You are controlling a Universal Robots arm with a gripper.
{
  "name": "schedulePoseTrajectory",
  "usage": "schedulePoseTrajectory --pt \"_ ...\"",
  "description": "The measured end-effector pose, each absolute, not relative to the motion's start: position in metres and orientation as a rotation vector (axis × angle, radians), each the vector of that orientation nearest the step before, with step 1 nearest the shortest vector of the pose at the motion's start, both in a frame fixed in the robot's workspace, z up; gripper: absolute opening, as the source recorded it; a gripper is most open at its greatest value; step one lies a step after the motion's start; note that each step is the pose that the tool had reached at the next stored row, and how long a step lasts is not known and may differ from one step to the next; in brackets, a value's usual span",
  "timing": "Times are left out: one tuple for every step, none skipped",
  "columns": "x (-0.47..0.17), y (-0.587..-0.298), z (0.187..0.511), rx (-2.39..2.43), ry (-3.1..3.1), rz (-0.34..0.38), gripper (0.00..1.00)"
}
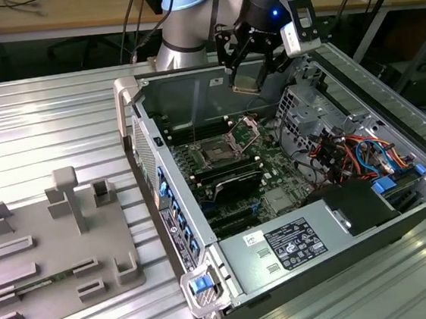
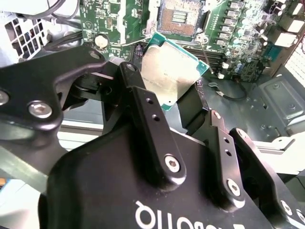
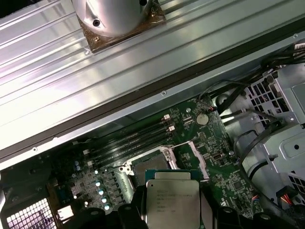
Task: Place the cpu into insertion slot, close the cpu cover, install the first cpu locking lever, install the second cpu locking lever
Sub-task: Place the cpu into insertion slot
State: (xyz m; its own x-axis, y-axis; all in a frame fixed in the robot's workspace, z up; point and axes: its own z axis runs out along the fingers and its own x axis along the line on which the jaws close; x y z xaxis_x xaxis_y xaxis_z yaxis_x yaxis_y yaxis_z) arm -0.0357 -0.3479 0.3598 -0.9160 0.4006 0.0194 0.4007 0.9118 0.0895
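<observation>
Fixture tray [image 1: 55, 252]: at the exterior view's left we see a grey moulded tray on the ribbed metal surface [image 1: 49, 123], well apart from the work.
Computer case [image 1: 191, 97]: it lies open on its side, with the green board facing up.
Insertion slot [image 1: 216, 153]: a dark square socket on the board, uncovered; we see no chip in it.
Cpu cover [image 1: 246, 129]: it looks swung up just beside the slot, leaving the slot open.
Cpu [image 1: 249, 79]: it hangs in the air above the case, over the far part of the board and not yet in the slot.
End effector [image 1: 251, 74]: pressed onto the cpu, pinching it by two opposite edges.
Cables [image 1: 357, 152]: red, orange and blue leads lie at the exterior view's right, apart from the slot.
Handling: we judge the chip light, stiff and smooth-sided. Its contact face is delicate, so it could slip or tilt in a loose pinch.
Where to hold: by the edges, as it is held now, never across the flat faces.
Exterior view adds: the gap between chip and slot, and the chip's brownish underside.
Second wrist view adds: the black fingers [image 2: 147, 114] along the chip's sides, the silver top tilted, and the slot beyond it.
First wrist view adds: the chip's top seen flat-on, with the slot just beyond it beside the long memory slots [image 3: 128, 140].
</observation>
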Motion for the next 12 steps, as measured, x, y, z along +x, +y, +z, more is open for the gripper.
schedulePoseTrajectory --pt "-0.037 -0.348 0.36 -0.647 -3.07 -0.144 0.55" --pt "-0.039 -0.348 0.36 -0.652 -3.07 -0.144 0.55" --pt "-0.042 -0.348 0.36 -0.655 -3.069 -0.144 0.55" --pt "-0.044 -0.348 0.36 -0.656 -3.069 -0.144 0.55" --pt "-0.045 -0.348 0.36 -0.656 -3.069 -0.144 0.55" --pt "-0.048 -0.348 0.36 -0.657 -3.068 -0.144 0.55" --pt "-0.049 -0.348 0.359 -0.658 -3.068 -0.144 0.55" --pt "-0.05 -0.348 0.359 -0.659 -3.068 -0.144 0.55" --pt "-0.05 -0.348 0.36 -0.659 -3.068 -0.144 0.55" --pt "-0.05 -0.348 0.36 -0.659 -3.068 -0.144 0.55" --pt "-0.05 -0.348 0.36 -0.659 -3.068 -0.144 0.55" --pt "-0.05 -0.348 0.36 -0.659 -3.068 -0.144 0.55"
